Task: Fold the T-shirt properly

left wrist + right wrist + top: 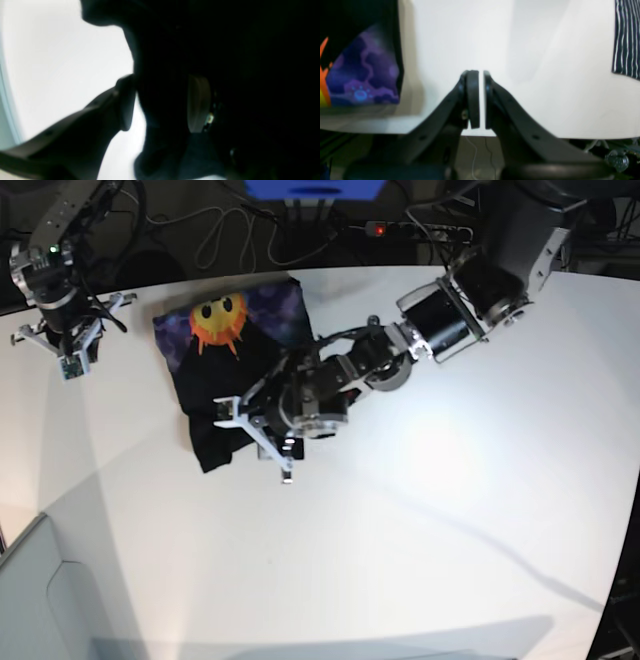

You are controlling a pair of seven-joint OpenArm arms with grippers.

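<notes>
Two arms up. My left gripper (pixel 268 442) is parted at the shirt's (pixel 225 365) near hem, dark cloth between its fingers (pixel 125 102); whether it grips, I cannot tell. Right gripper (pixel 481 100) is closed, empty, over bare table (pixel 440 510), shirt off to one side

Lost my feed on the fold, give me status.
Left gripper open at shirt's lower edge, cloth between the fingers. Right gripper shut, empty, off to the side. Shirt folded, sun print up. Nothing in the way.
</notes>
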